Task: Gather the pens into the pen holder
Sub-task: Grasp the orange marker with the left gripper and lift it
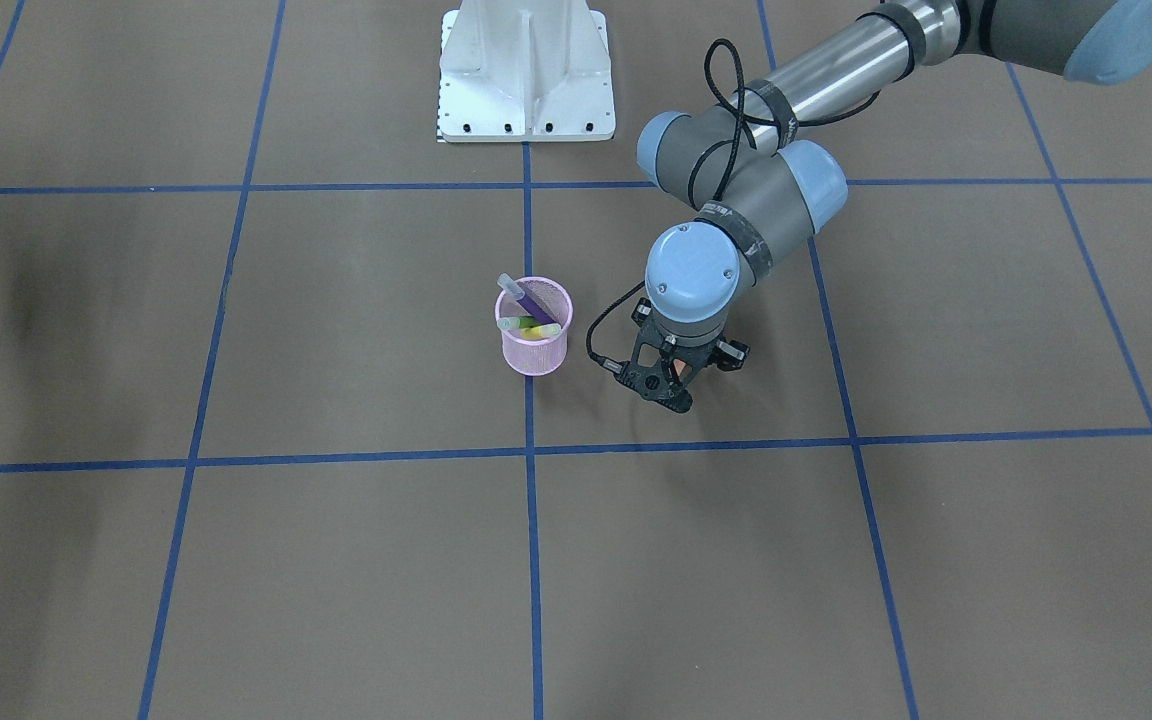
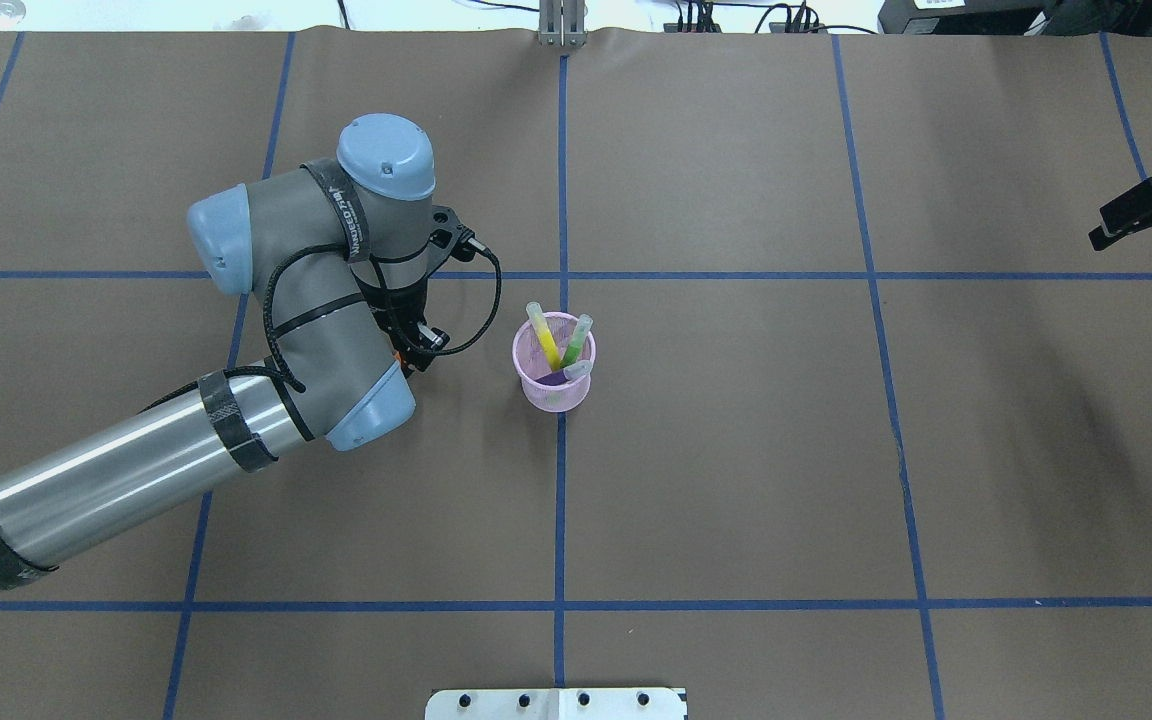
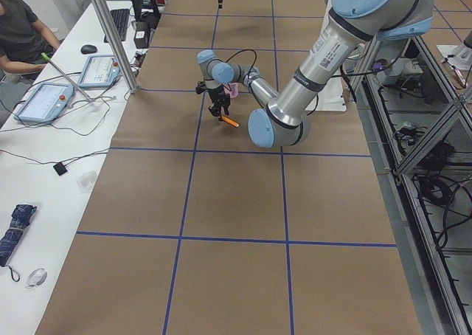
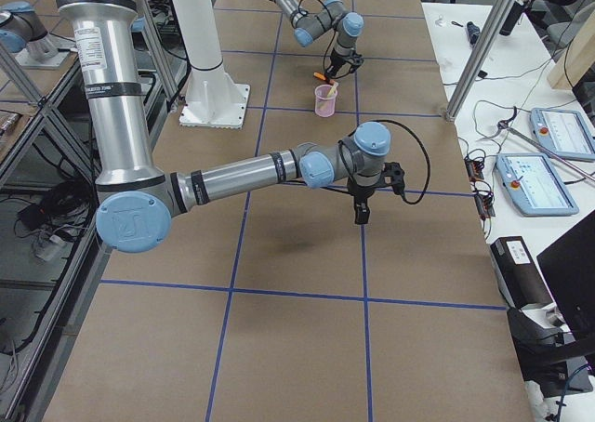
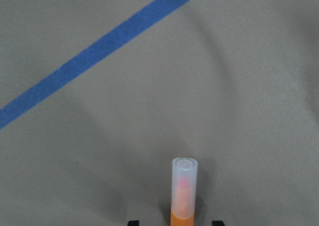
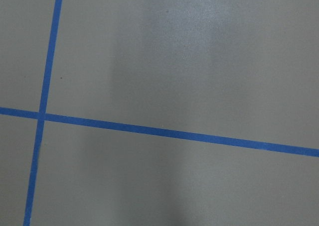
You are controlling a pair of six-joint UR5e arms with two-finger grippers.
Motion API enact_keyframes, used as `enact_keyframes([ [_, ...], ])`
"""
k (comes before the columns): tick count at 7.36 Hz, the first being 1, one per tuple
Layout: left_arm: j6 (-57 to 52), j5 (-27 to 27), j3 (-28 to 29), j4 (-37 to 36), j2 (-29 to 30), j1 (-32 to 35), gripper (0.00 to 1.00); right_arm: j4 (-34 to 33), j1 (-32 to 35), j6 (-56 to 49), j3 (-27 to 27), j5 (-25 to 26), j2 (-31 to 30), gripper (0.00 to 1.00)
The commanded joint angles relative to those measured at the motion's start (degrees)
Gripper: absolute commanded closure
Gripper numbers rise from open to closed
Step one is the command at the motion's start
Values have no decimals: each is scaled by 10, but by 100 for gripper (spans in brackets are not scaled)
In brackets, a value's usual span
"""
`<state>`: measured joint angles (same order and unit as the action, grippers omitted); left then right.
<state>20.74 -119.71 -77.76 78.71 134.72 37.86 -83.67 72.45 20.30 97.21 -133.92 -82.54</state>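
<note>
left pincer [image 1: 674,392] closing on the orange pen [image 5: 183,196]

pink pen holder [image 2: 554,395] stands upright, with yellow pen [image 2: 546,345], green pen [image 2: 574,343] and purple pen [image 2: 558,378] leaning inside; the orange pen is just to its left in the overhead view. right pincer [image 2: 1141,215] far right, grip unclear

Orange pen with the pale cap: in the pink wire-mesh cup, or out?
Out. The left gripper is closing on the orange pen beside the pink wire-mesh cup; only the purple pen, yellow pen and green pen stand inside.

Wire-mesh pen holder [image 1: 533,352] (matt paper table [image 1: 336,320])
</note>
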Motion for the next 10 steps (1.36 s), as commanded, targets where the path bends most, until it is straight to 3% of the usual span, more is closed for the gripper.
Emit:
enact_keyframes([
  [1, 0, 0, 1, 0, -1, -2, 48, 0, 1, 0, 0, 0, -1, 0],
  [2, -3, 0, 1, 0, -2, -2, 48, 0, 1, 0, 0, -1, -1, 0],
  [3, -2, 0, 1, 0, -3, -2, 55, 0, 1, 0, 0, -1, -2, 0],
  [4, -2, 0, 1, 0, -3, -2, 69, 0, 1, -1, 0, -1, -2, 0],
  [6, 0, 0, 1, 0, -3, -2, 77, 0, 3, -1, 1, -2, -2, 0],
  [7, 1, 0, 1, 0, -3, -2, 93, 0, 4, -2, 0, -1, -2, 0],
  [8, 1, -2, -2, -2, -3, -2, 100, 0, 4, -2, -1, -1, -2, 0],
  [10, 1, -3, -4, -4, -2, 3, 100, 0, 4, -2, -1, -1, -1, 0],
])
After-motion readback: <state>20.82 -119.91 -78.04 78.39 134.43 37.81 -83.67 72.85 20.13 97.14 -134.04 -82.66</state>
